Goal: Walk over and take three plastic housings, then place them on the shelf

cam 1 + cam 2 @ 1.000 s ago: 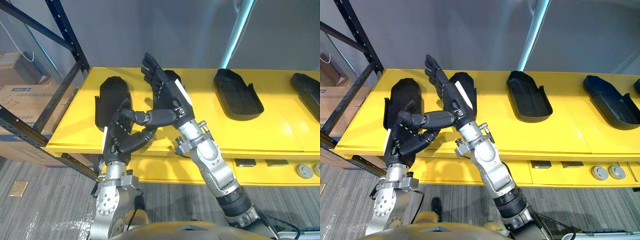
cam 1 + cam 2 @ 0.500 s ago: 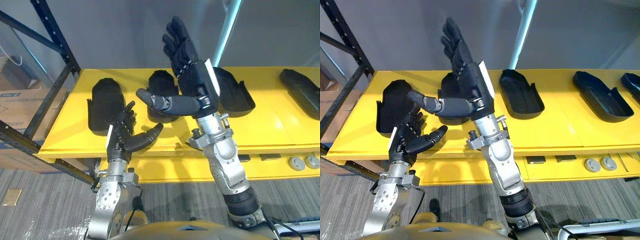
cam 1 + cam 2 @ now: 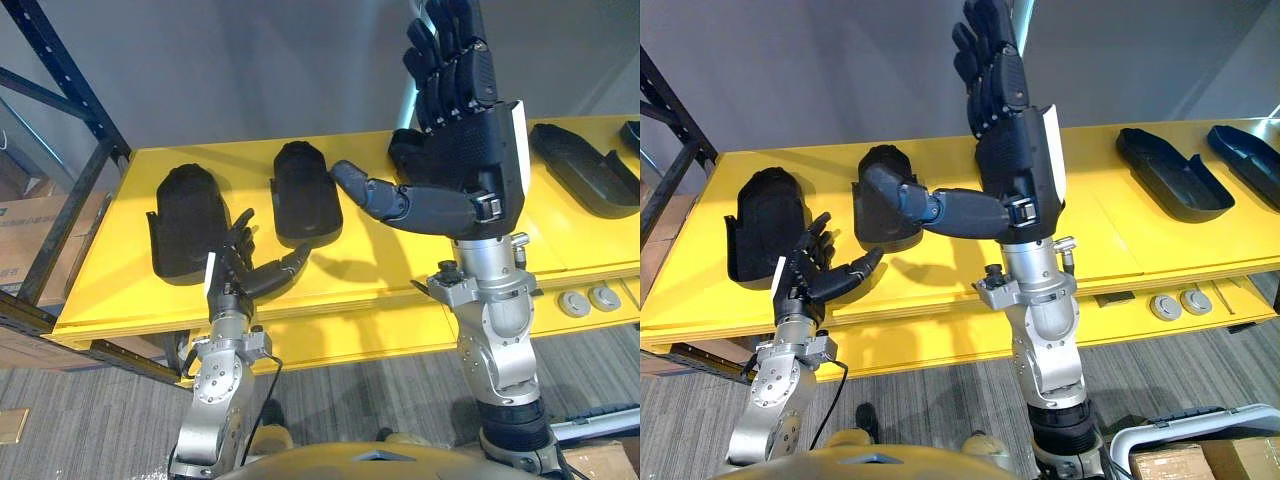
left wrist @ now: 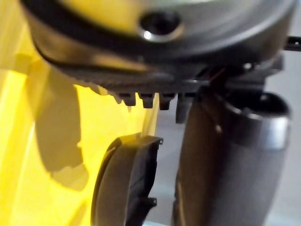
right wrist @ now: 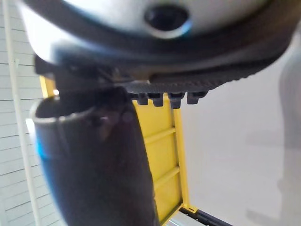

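Observation:
Two black plastic housings lie hollow side up on the yellow shelf (image 3: pixel 400 290): one at the left (image 3: pixel 185 225), one beside it (image 3: pixel 305 195). Two more housings (image 3: pixel 1170 175) (image 3: pixel 1250 150) lie hollow side up farther right. My right hand (image 3: pixel 465 150) is raised high above the shelf, open, fingers straight up and thumb pointing left, holding nothing. My left hand (image 3: pixel 245 270) hangs low at the shelf's front edge, just in front of the two left housings, open and empty. One housing (image 4: pixel 124 183) shows edge-on in the left wrist view.
A dark blue rack upright (image 3: pixel 60 90) stands at the shelf's left end, with cardboard boxes (image 3: pixel 40 215) behind it. Round fittings (image 3: pixel 585 298) sit under the shelf's front at the right. A white rail (image 3: pixel 1200 420) and a box (image 3: pixel 1180 462) are at the lower right.
My right hand has moved away from above the second housing and risen high, leaving it on the shelf. My left hand has dropped back to the shelf edge. The camera has shifted.

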Controlling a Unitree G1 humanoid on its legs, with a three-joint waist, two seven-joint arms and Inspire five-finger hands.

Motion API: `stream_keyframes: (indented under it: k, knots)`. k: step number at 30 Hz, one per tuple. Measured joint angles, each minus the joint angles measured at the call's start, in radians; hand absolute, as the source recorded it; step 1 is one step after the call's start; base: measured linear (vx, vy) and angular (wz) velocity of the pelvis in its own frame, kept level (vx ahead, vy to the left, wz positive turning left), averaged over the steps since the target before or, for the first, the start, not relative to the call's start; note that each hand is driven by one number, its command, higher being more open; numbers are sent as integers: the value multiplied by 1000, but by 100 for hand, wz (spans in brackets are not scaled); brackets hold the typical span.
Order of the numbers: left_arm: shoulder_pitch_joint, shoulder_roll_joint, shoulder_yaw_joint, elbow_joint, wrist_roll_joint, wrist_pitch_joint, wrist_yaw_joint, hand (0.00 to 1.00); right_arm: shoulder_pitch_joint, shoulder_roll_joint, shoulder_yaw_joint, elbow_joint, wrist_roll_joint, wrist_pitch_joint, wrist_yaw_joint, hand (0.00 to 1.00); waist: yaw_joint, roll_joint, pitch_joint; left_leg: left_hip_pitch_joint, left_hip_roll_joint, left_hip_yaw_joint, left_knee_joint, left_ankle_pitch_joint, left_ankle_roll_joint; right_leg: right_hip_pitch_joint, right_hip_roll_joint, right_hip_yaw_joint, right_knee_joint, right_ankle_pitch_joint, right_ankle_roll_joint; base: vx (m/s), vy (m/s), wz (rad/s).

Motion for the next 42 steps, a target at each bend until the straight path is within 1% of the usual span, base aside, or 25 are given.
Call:
stream_keyframes:
  k: [4,6,9,16,17,18,19,21,22,24,26,27,29,30,32,34,36,39,41,42]
  knots:
    - [0,-9,26,0,1,0,71,100,26,-1,-16,0,0,1,-6,100,0,-1,5,0,0,-4,0,-1,0,0,0,-1,3,0,0,16,-8,1]
    - [0,-24,57,0,4,0,100,100,29,-1,-16,0,0,1,-11,100,-2,-1,8,0,-1,-5,0,-1,0,1,-1,-2,4,-1,0,0,0,0]
    - [0,-29,79,0,23,0,119,100,32,-1,-16,0,-1,1,-13,100,-3,-1,12,0,-1,-8,0,-1,0,1,-1,-5,8,-3,-2,6,-6,2]
    - [0,-40,97,-1,36,0,118,100,46,6,-16,0,-3,3,-40,100,0,-3,35,-1,-3,-13,-2,-1,2,2,-4,-10,12,-6,-3,0,-2,2]
    - [0,-41,99,-1,34,0,108,100,48,7,-16,0,-7,4,-43,100,0,-3,35,-1,-4,-13,-2,-1,2,2,-5,-10,12,-6,-3,0,0,0]
    - [0,-41,101,-1,34,-3,67,100,57,7,-16,0,-22,6,-51,100,0,-3,35,-1,-5,-13,-2,-2,2,2,-6,-10,12,-6,-3,0,0,0]
    - [0,-41,101,-2,34,-4,52,100,60,7,-16,0,-22,7,-52,100,0,-3,35,-1,-5,-13,-2,-2,2,2,-6,-10,12,-6,-3,0,0,0]
    - [0,-40,95,-7,34,-19,-22,100,62,7,-16,0,-33,9,-54,100,-1,-2,36,-2,-7,-12,-2,-3,4,0,-8,-9,12,-6,-2,0,0,0]
    - [0,-40,91,-14,34,-25,-42,100,62,7,-16,0,-33,9,-53,100,-1,-3,36,-2,-7,-12,-1,-3,4,0,-8,-9,12,-6,-2,0,0,0]
    - [0,-39,71,-48,32,-72,-118,100,62,8,-16,0,-32,9,-53,100,-3,-2,36,-2,-10,-11,-1,-4,6,-1,-11,-8,12,-5,-2,0,0,0]
    - [0,-36,48,-100,29,-107,-159,100,64,11,-16,0,-32,9,-50,100,-7,-2,37,-3,-12,-11,0,-5,7,-1,-13,-7,12,-6,-1,0,0,0]
    - [0,-35,39,-138,26,-129,-176,100,65,18,-16,0,-32,9,-48,100,-13,-1,37,-3,-14,-11,0,-6,8,-1,-14,-7,12,-6,0,0,0,0]
    - [0,-32,35,-186,6,-148,-188,100,68,27,-16,0,-31,9,-47,100,-19,1,38,-3,-15,-11,0,-7,8,-1,-15,-7,12,-5,0,0,0,0]
    - [0,-25,35,-220,-10,-170,-188,100,73,38,-15,0,-30,8,-47,100,-23,5,41,-2,-15,-11,0,-7,8,-1,-15,-7,12,-5,1,0,0,0]
    - [1,-17,36,-245,-10,-179,-178,100,82,39,-14,0,-28,8,-48,100,-22,13,46,-3,-15,-13,0,-7,8,1,-15,-10,12,-5,1,0,0,2]
    - [3,-18,36,-254,-9,-179,-149,100,89,39,-11,0,-29,8,-49,100,-20,19,50,-4,-15,-19,0,-7,8,3,-15,-17,11,-6,3,0,0,10]
    - [7,-19,39,-254,-2,-179,-81,100,96,39,15,2,-29,8,-58,100,-20,18,51,-5,-17,-38,0,-7,8,16,-15,-41,10,-11,2,19,-15,21]
    - [35,-21,64,-257,3,-179,-17,100,96,39,46,3,-30,6,-79,100,-18,18,51,-20,-18,-65,0,-2,7,19,-12,-66,10,-17,2,19,-27,28]
    - [56,-34,85,-257,34,-179,18,100,96,39,64,13,-30,5,-97,100,-6,16,50,-34,-19,-84,0,3,7,19,-10,-86,10,-18,1,34,-30,31]
    - [67,-44,91,-257,58,-179,44,100,96,39,67,25,-30,5,-108,100,5,14,52,-38,-20,-93,0,7,8,21,-10,-94,10,-18,1,36,-24,21]
